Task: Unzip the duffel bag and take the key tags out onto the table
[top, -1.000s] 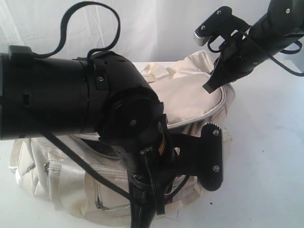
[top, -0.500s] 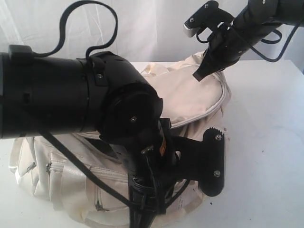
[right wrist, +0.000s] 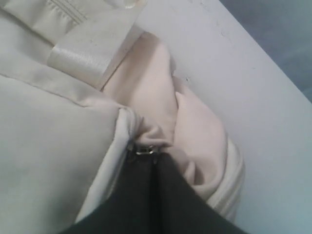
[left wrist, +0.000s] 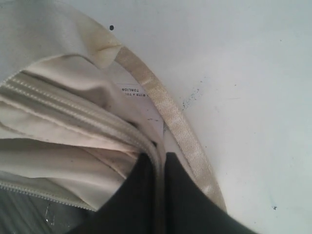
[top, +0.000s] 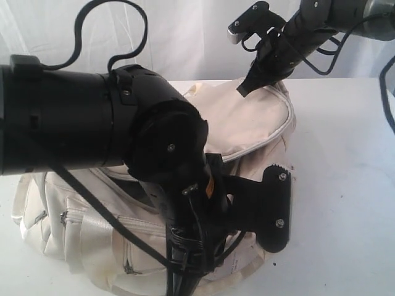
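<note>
**DUFFEL BAG GRIPPED AT TWO POINTS; ZIPPER PULL IN RIGHT CLAW**

The duffel bag point(top: 247, 120) lies on the white counter point(top: 345, 185), directly beneath both arms. Its fabric is cream-white, slack and creased. The top panel sags, and its piped edge curves round just below the right claw point(top: 242, 90). A side-pocket zipper point(top: 126, 259) shows on the lower body.

Right claw: clenched. Its black fingers point(right wrist: 180, 200) are pressed together on the small metal zipper pull point(right wrist: 145, 150) at the bag's end, with fabric bunched just past the tips. A glossy webbing handle point(right wrist: 90, 51) lies on the bag farther beyond the claw.

Left claw point(left wrist: 158, 168): clenched on the bag's rim. A fold of cream fabric beside the zipper tape point(left wrist: 73, 112) runs between its fingers. Just past the tips sit a white printed label point(left wrist: 139, 97) and a worn webbing strap point(left wrist: 170, 122), the strap resting against the counter. Dark grey lining point(left wrist: 24, 217) shows through the opening beside this claw. In the exterior view the left arm point(top: 74, 117) covers its own claw.

Small dark specks mark the counter near the bag.
</note>
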